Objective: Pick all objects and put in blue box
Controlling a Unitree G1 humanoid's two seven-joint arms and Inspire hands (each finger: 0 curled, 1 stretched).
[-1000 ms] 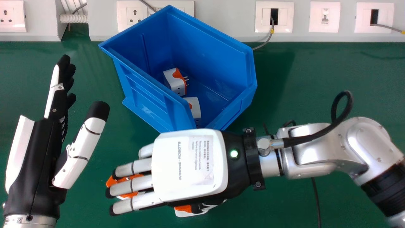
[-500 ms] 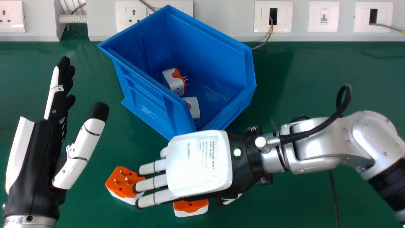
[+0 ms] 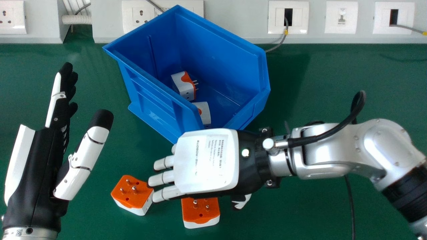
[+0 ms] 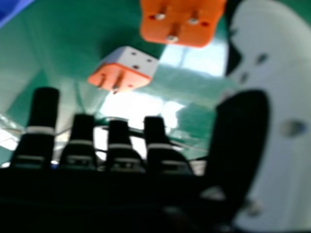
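In the head view my left hand (image 3: 36, 166) stays at the left, its fingers straight. My right hand (image 3: 206, 163) is palm down in front of the blue box (image 3: 153, 103), fingers extended and holding nothing. One orange and white plug adapter (image 3: 133, 193) lies by its fingertips; a second adapter (image 3: 200, 211) is partly hidden under the palm's near side. Inside the box are two more white adapters, one (image 3: 184, 86) with pins sideways, the other (image 3: 203, 111) partly behind the wall. The right hand view shows my right hand (image 4: 119, 145), the far adapter (image 4: 124, 70) and the nearer adapter (image 4: 182, 19).
A grey panel with white sockets (image 3: 288, 16) runs along the back of the green table (image 3: 333, 83). A thin cable (image 3: 282, 41) hangs down behind the box's right corner. A black cable (image 3: 350, 206) trails under the right forearm.
My right hand has moved right from over the adapters and, lately, slightly back toward the box, uncovering more of both adapters. The left hand has barely shifted.
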